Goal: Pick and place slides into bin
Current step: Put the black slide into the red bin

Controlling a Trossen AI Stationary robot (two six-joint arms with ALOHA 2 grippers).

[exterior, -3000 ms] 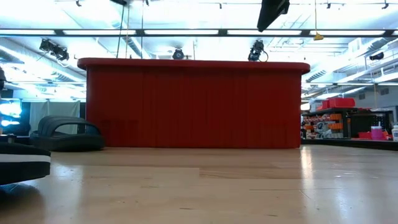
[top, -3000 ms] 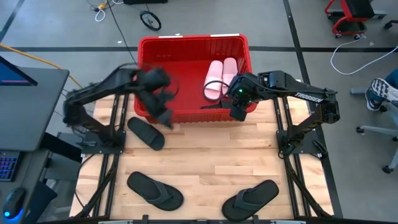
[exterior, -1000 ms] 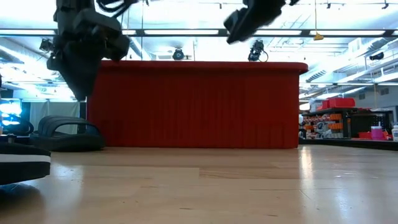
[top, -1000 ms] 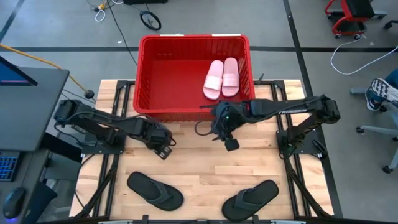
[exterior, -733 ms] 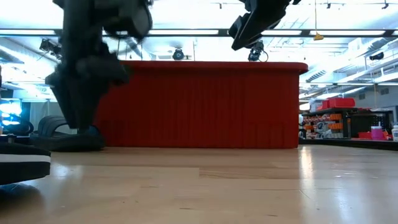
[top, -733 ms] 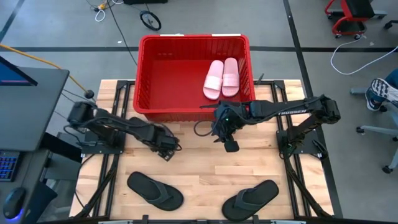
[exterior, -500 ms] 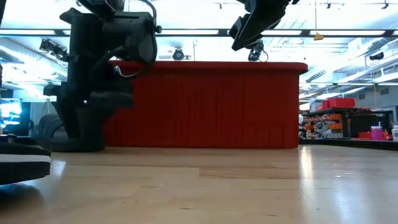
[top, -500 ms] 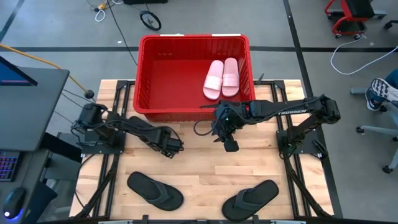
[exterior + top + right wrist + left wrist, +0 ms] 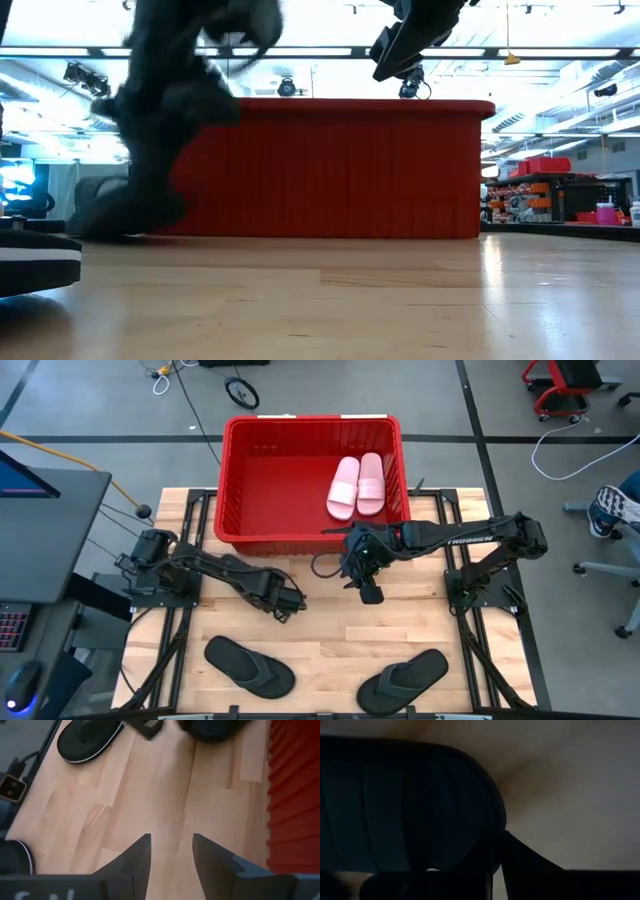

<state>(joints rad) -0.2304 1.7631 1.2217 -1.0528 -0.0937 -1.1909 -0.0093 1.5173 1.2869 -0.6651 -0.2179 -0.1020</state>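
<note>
Flanking right gripper: bin, flip-flops.

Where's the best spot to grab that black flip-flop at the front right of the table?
Come straight down from above and pinch the flip-flop by its raised thong strap. It lies flat, sole down, so the strap is probably the easiest part to close around.

Bin: red, ribbed walls. Two slides inside: pale pink. Two flip-flops on table: black. Tabletop: light wood planks. Arms: dark.
</note>
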